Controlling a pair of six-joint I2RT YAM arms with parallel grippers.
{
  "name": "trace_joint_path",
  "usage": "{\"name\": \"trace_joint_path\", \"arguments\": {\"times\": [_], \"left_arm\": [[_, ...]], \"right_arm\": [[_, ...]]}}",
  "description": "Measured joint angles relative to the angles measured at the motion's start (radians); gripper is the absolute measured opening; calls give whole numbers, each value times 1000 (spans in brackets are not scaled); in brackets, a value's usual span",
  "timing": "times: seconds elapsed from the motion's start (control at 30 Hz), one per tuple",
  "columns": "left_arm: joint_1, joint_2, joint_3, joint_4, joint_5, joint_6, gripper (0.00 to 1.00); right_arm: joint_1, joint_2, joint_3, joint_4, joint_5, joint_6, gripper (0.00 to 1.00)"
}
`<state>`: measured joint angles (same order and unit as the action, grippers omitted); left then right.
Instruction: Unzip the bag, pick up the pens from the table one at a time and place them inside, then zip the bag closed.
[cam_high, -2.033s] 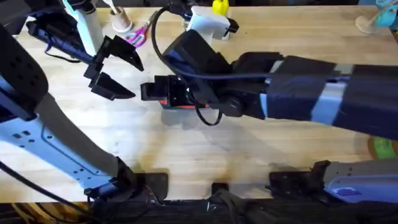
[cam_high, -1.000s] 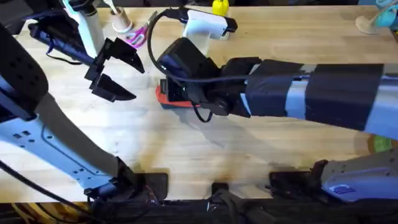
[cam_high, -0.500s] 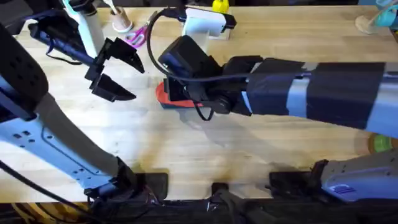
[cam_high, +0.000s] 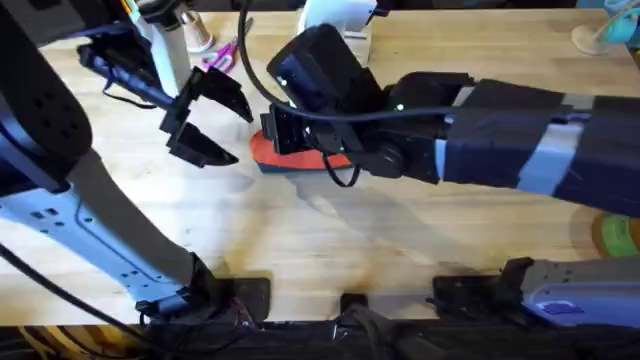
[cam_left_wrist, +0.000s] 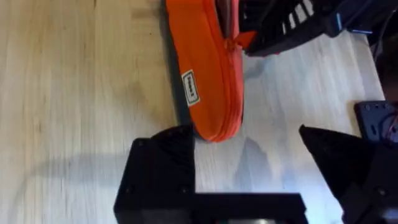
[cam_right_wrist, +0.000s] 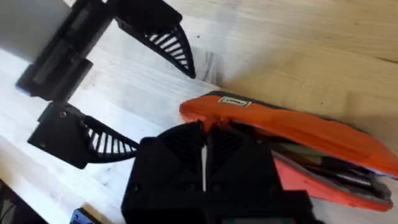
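Note:
The orange-red bag (cam_high: 268, 152) lies on the table (cam_high: 330, 240), its left end sticking out from under my right gripper (cam_high: 278, 135). In the right wrist view that gripper (cam_right_wrist: 204, 140) is shut on the zipper pull at the bag's (cam_right_wrist: 298, 132) end. The zipper gapes behind it, showing the pens (cam_right_wrist: 326, 169) inside, one greenish and one dark. My left gripper (cam_high: 222, 124) hangs open just left of the bag. The left wrist view shows the bag's (cam_left_wrist: 202, 74) rounded end between its fingers (cam_left_wrist: 163, 158), with the right gripper (cam_left_wrist: 283, 28) on the pull beyond.
At the table's far left lie pink-handled scissors (cam_high: 222, 55). A white part of my right arm shows behind the bag. A pale blue thing (cam_high: 605, 30) is far right, a green one (cam_high: 620, 237) at the right edge.
My left gripper has shifted right, closer to the bag's end. The right gripper has drawn slightly away and up, so more of the orange end shows.

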<state>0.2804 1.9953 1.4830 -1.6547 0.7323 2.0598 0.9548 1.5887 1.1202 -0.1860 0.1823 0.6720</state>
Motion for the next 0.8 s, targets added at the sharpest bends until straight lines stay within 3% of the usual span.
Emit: {"name": "trace_joint_path", "arguments": {"times": [0.17, 0.37, 0.43, 0.67, 0.8], "left_arm": [[-62, 0, -34, 63, 18, -36, 993], [-115, 0, -37, 176, 31, -206, 997], [-128, 0, -37, 194, 32, -255, 922], [-154, 0, -37, 202, 34, -326, 389], [-154, 0, -37, 198, 33, -339, 213]], "right_arm": [[-14, 0, 4, 3, -7, 0, 31], [-22, 0, 9, 5, -8, 0, 31], [-22, 0, 9, 5, -8, 0, 31], [-22, 0, 10, 2, -8, 0, 31], [-34, -1, 18, -36, -11, -1, 31]]}}
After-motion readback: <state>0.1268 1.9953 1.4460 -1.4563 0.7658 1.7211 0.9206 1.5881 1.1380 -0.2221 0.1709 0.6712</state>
